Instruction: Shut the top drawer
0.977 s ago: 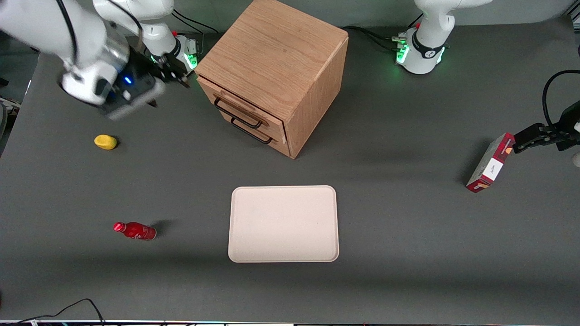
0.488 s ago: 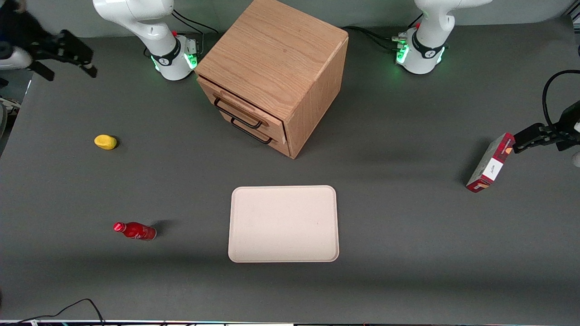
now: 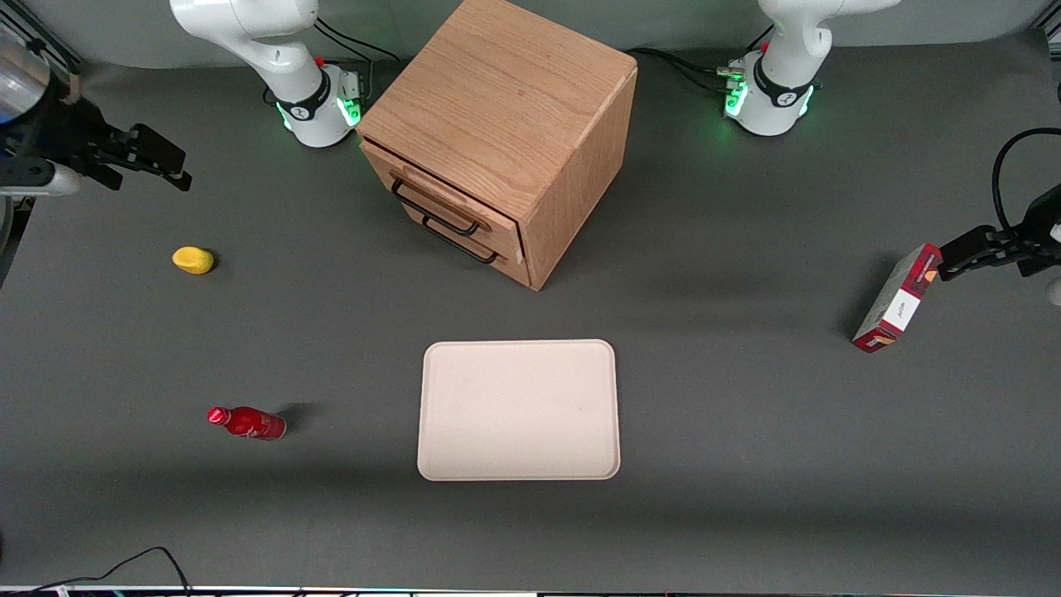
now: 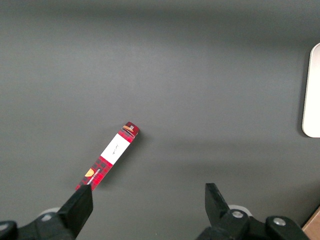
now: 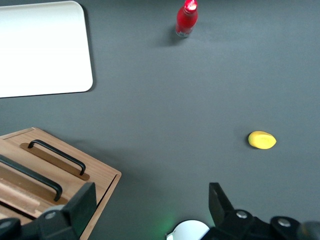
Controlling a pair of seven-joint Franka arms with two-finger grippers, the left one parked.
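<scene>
The end effector (image 3: 145, 157) hangs over the working arm's end of the bench (image 3: 746, 431), fingers (image 5: 82, 202) spread and holding nothing, well apart from the cabinet (image 3: 506, 124). At about 5 o'clock from it lies a lemon (image 3: 192, 259), and nearer the camera a red bottle (image 3: 247, 423) lies on its side. The top drawer (image 3: 439, 195) sits pushed in, above the lower one, at 12 o'clock from the tray (image 3: 519, 410).

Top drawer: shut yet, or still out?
Shut, as far as shows: the top drawer front lies level with the lower drawer. The gripper, fingers open, hangs clear toward the working arm's end.
</scene>
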